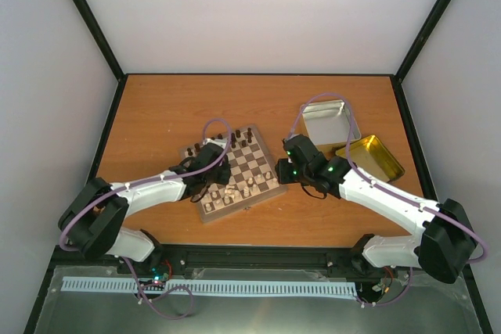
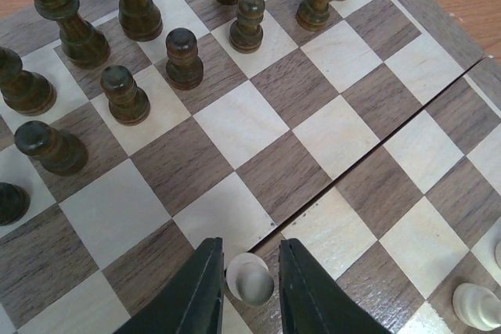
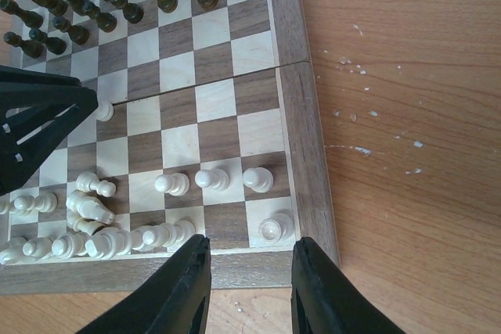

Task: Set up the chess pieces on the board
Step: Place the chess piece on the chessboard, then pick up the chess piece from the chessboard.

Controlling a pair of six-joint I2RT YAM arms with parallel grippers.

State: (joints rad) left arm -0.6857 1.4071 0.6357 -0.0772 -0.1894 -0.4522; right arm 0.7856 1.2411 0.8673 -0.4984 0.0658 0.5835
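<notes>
Left fingers [image 2: 196, 295] are parted slightly around a small cream wooden pawn [image 2: 250, 278] on the checked wooden chessboard [image 2: 258, 127]; right fingers [image 3: 180, 287] are held open.

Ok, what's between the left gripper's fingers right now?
One pale pawn, standing upright on the board. The left wrist view shows it; whether the left gripper actually grips it or only flanks it is unclear.

Brown-and-cream checked board [image 3: 215, 99], cream chess pieces [image 3: 168, 184], dark brown chessmen [image 2: 184, 56]
</notes>
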